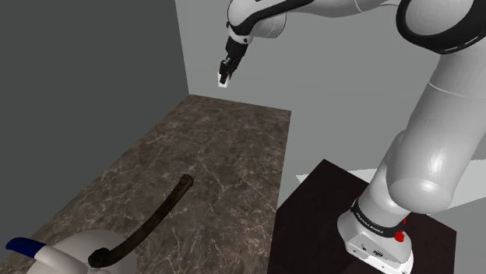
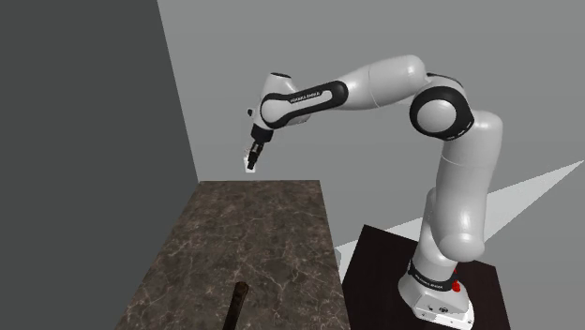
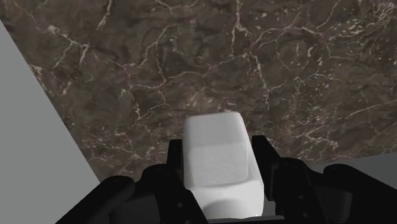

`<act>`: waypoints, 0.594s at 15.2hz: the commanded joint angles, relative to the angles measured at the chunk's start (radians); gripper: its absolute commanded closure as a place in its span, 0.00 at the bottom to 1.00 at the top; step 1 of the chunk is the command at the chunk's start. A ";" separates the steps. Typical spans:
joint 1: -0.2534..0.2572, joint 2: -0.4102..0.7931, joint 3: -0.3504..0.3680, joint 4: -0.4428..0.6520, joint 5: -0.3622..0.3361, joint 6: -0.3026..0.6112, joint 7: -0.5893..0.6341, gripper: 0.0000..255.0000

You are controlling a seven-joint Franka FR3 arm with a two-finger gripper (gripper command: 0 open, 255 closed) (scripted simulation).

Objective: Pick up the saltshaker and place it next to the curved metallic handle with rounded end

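Note:
My black gripper (image 1: 225,78) hangs high above the far end of the dark marble counter (image 1: 226,156), shut on a small white saltshaker (image 1: 224,81). In the wrist view the white saltshaker (image 3: 219,162) sits clasped between the two black fingers (image 3: 175,162), with the counter far below. In the second exterior view the gripper (image 2: 252,164) and saltshaker (image 2: 251,169) hover above the counter's far edge. The dark curved handle (image 1: 152,222) lies on the counter's near part, its rounded end (image 1: 184,180) pointing toward the far end; the handle (image 2: 235,305) also shows in the second exterior view.
A white rounded vessel (image 1: 66,255) with a blue tip (image 1: 23,247) sits at the handle's near end. Grey walls (image 1: 93,70) border the counter on the shoulder view's left and at its far end. The dark stand (image 1: 319,226) is at lower right.

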 commanded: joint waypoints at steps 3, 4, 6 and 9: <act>0.000 -0.012 -0.001 0.039 -0.011 -0.050 0.013 1.00; 0.000 -0.014 -0.002 0.050 -0.013 -0.063 0.016 1.00; 0.000 -0.017 -0.002 0.073 -0.017 -0.088 0.022 1.00; -0.001 -0.020 -0.003 0.109 -0.022 -0.127 0.030 1.00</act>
